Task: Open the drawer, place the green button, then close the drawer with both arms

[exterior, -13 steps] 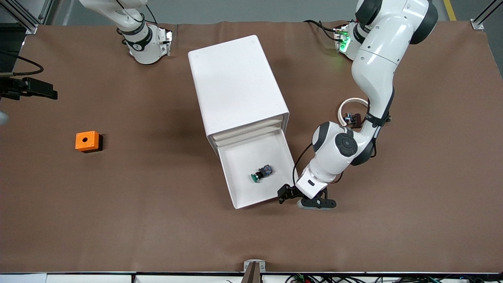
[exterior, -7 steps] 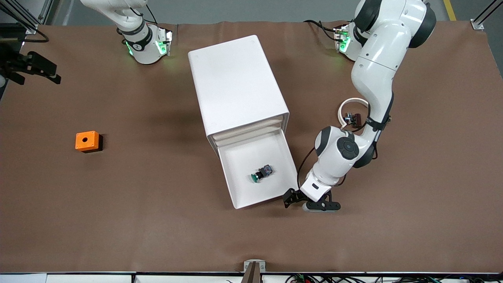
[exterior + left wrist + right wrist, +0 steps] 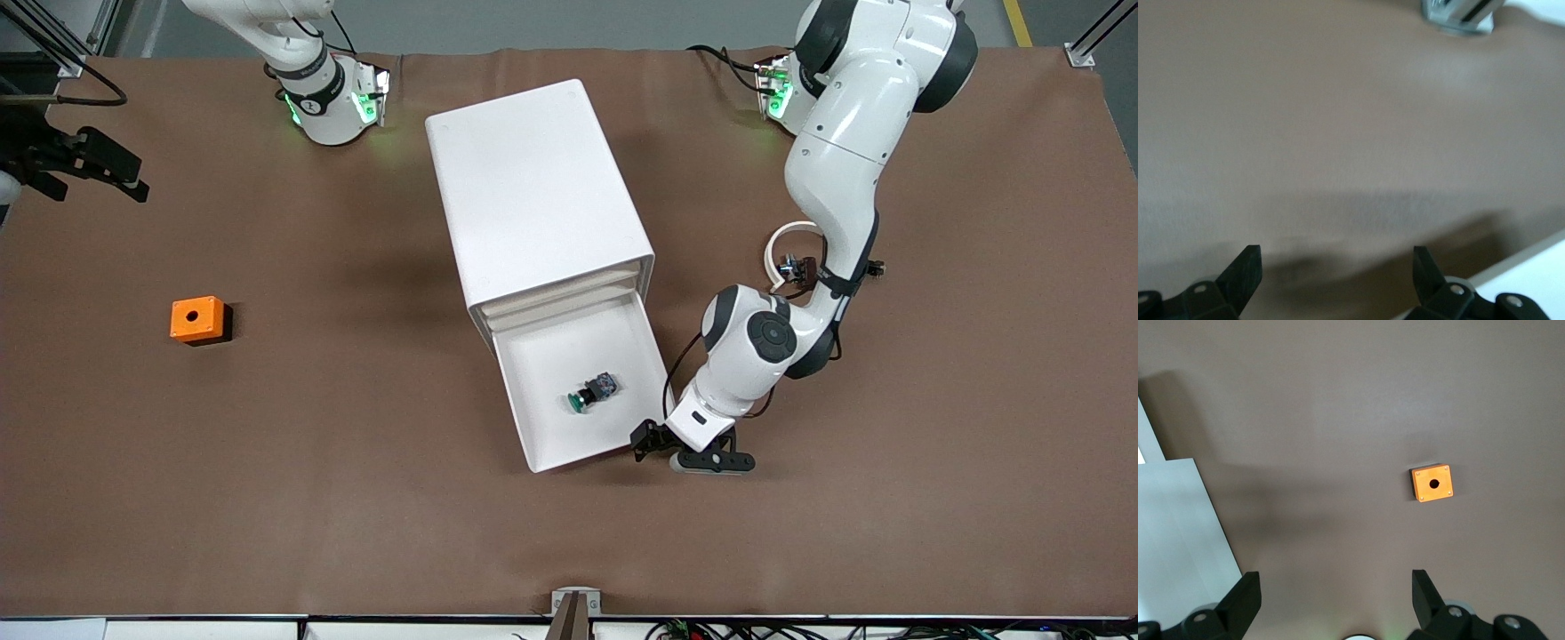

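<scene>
Noting progress against the cabinet (image 3: 533,196) as landmark. Lowest drawer (image 3: 582,444) standing pulled fully out of the cabinet front, toward the front camera; the two drawers above it sitting flush. Counting the opening step as done.

Button (image 3: 591,392) lying on its side inside the open drawer, about mid-floor, green cap pointing toward the right arm's end of the table, clear of all four walls. Counting placement as done too.

Leaving only the closing. Left gripper (image 3: 689,449) hanging low just beside the drawer's outer front corner, on the side of the cabinet toward the left arm's end of the table, fingers spread wide and holding nothing. In the left wrist view, left gripper (image 3: 1337,273) showing both fingertips (image 3: 1248,263) apart over bare brown table (image 3: 1338,133), with a white edge, probably the drawer, at the frame corner. Not seeing contact with the drawer front; judging the gripper to be lining up for a push rather than pushing.

Right gripper (image 3: 107,164) waiting well apart from the cabinet, up over the right arm's end of the table. Right wrist view confirming right gripper (image 3: 1337,597) spread wide and empty, looking down on the orange cube (image 3: 1432,483) and part of the white cabinet.

Expecting the push to need a square line into the cabinet front, as the cabinet is sitting skewed on the table.
</scene>
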Controlling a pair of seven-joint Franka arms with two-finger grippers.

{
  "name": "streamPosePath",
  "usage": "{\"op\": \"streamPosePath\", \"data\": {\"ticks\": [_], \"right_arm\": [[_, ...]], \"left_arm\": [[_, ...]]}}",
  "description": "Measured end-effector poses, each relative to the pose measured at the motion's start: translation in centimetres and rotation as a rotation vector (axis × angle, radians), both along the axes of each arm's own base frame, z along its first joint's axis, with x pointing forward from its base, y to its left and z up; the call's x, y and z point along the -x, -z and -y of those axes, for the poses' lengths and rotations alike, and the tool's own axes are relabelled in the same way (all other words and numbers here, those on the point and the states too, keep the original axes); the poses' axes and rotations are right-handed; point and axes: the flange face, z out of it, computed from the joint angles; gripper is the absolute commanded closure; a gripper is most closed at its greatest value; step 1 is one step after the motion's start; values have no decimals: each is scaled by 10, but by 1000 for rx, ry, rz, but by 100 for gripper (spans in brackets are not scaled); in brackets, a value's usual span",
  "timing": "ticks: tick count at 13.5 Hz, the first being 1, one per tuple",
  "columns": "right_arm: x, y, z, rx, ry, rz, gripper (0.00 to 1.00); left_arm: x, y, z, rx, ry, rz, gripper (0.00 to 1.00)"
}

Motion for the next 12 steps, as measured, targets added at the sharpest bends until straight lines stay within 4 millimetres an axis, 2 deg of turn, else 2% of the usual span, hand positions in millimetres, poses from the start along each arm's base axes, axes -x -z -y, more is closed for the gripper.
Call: {"op": "streamPosePath", "data": {"ticks": [4, 9, 12], "right_arm": [[1, -10, 2, 0, 8, 18, 0], [7, -9, 7, 0, 25, -22, 0], [7, -8, 15, 0, 40, -27, 0]], "left_arm": [[0, -6, 3, -28, 25, -90, 0], [26, -13, 44, -23, 98, -209, 0], [36, -21, 57, 20, 97, -264, 0]]}}
